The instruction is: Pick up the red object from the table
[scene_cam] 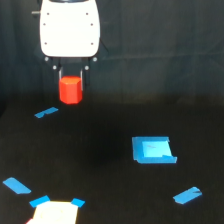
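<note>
The red object (70,89) is a small red-orange block hanging in the upper left of the exterior view, well above the black table (100,165). My gripper (70,80) has a white body above it, and its dark fingers (60,75) press on the block's top from both sides. The block hangs below the fingers, upright and clear of the surface. The gripper is shut on it.
A blue square patch (152,150) lies right of centre on the table. Blue tape strips lie at left (46,112), lower left (16,185) and lower right (187,195). A pale patch with blue corners (55,212) sits at the bottom edge.
</note>
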